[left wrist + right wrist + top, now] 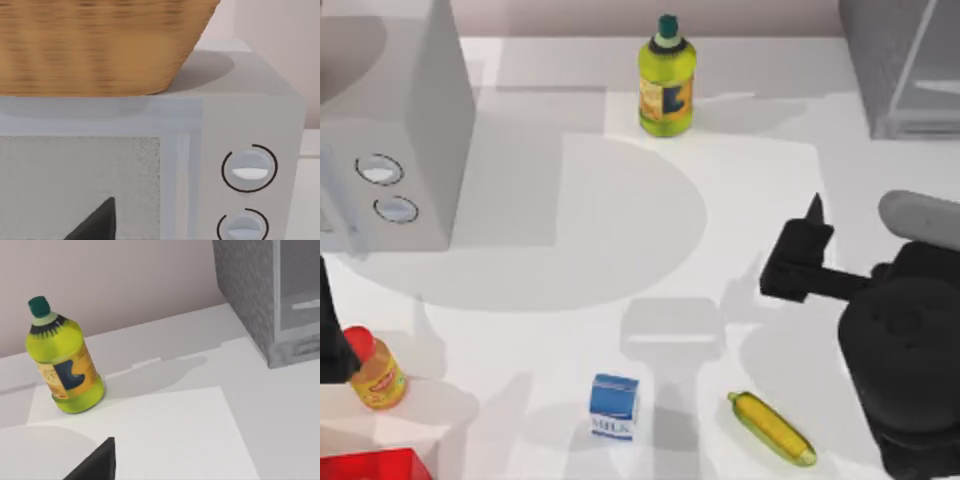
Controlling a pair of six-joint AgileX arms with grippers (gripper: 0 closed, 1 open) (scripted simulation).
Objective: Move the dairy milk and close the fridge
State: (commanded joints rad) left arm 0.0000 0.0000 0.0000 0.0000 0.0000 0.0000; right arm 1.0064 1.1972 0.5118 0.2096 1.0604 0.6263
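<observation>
The dairy milk (pixel 614 405), a small blue-topped carton with a white lower half, stands upright near the table's front edge, middle. The fridge (pixel 895 65) is the dark grey speckled box at the back right corner; its speckled wall (pixel 245 295) and pale front show in the right wrist view. My right gripper (pixel 814 212) hangs over the table's right half, well behind and to the right of the carton, pointing toward the back; its dark tip (pixel 102 460) holds nothing I can see. My left arm (pixel 328 335) is at the left edge, its gripper (pixel 102 220) facing the microwave.
A light grey microwave (pixel 395 130) with two round dials fills the back left, a wicker basket (pixel 100 45) on top. A yellow-green bottle (pixel 666 82) stands at the back middle. An orange red-capped bottle (pixel 377 372) and red box (pixel 370 465) sit front left, a yellow-green oblong (pixel 772 428) front right.
</observation>
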